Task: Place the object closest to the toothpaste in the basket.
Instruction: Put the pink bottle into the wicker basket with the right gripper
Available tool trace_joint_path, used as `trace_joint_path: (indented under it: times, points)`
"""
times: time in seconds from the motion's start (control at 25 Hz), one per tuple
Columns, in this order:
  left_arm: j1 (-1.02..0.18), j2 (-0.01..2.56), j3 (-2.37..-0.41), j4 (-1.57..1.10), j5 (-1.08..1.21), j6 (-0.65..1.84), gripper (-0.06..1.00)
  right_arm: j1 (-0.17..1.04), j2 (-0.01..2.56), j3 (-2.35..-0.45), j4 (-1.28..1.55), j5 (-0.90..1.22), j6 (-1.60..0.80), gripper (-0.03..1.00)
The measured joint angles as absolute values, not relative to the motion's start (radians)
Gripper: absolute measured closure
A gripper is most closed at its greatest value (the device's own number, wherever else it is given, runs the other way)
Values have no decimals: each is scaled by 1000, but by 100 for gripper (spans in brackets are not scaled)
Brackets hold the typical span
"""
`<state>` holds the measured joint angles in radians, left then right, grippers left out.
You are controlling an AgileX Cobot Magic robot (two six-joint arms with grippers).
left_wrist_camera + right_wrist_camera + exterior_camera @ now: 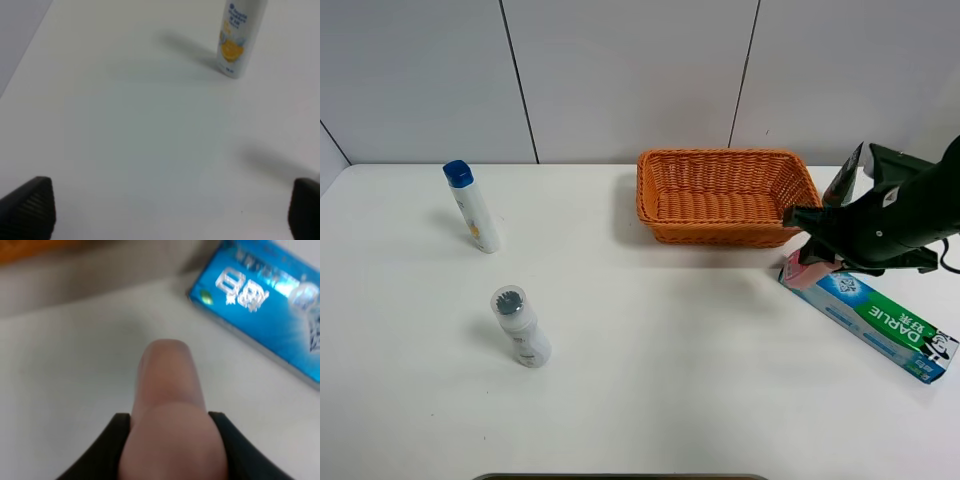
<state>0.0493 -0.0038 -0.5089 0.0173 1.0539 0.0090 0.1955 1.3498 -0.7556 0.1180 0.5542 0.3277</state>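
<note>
The blue-green toothpaste box (880, 322) lies flat at the right of the table, and also shows in the right wrist view (265, 300). My right gripper (817, 252) is shut on a pink tube-like object (806, 268), held low by the box's far end, just in front of the orange wicker basket (720, 232). In the right wrist view the pink object (170, 385) sticks out between the black fingers of the gripper (171, 429). My left gripper (167, 210) is open and empty over bare table.
A white bottle with a blue cap (472, 207) stands at the far left, and also shows in the left wrist view (239, 35). A white bottle with a grey cap (520, 325) stands nearer the front left. A wall runs behind the table.
</note>
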Motion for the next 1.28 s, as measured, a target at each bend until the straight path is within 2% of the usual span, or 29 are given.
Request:
trace_joint_path:
  times: [0.28, 0.52, 1.28]
  points:
    - [49, -4, -509, 17, 1054, 9, 0, 195, 1178, -771, 65, 560, 271, 59]
    - [49, -4, -509, 17, 1054, 9, 0, 221, 1156, -902, -11, 561, 253, 59]
    - [49, -4, -509, 17, 1054, 9, 0, 259, 1680, -1308, -31, 552, 168, 59]
